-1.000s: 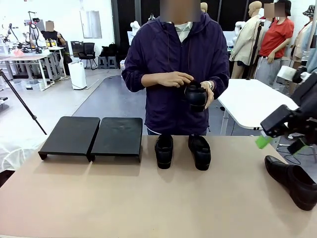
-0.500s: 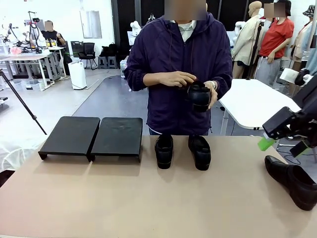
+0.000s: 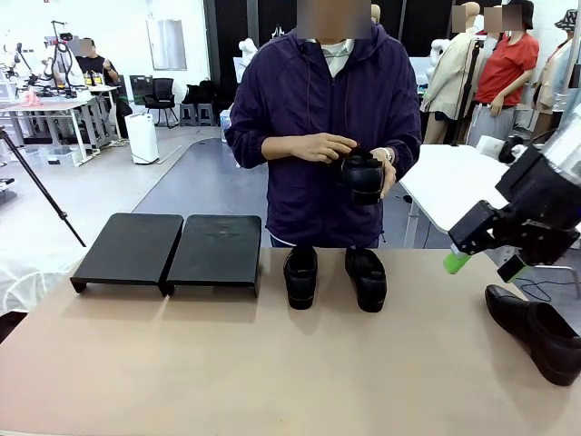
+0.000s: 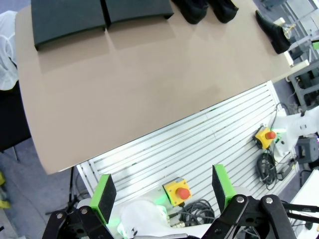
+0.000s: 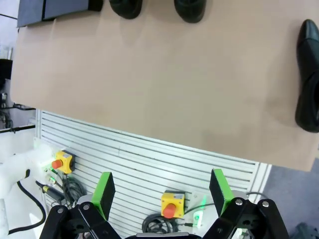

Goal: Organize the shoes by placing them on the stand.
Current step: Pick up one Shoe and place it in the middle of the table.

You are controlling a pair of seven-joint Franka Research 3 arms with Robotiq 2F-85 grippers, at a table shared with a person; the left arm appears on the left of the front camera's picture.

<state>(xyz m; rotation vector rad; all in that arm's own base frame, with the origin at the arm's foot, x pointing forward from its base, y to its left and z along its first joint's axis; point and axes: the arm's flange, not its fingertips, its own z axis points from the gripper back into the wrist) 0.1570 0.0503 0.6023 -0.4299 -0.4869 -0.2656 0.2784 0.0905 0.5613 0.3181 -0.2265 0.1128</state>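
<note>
Right jaws spread, empty; lone shoe [image 3: 536, 341] below them, apart.

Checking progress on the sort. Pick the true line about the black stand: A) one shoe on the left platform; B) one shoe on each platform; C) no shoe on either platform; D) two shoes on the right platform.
C: the stand bears nothing; two shoes sit beside it and the person holds a third shoe.

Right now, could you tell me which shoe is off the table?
The shoe in the person's hands, at chest height; the middle pair and the right-edge shoe rest on the tabletop.
</note>
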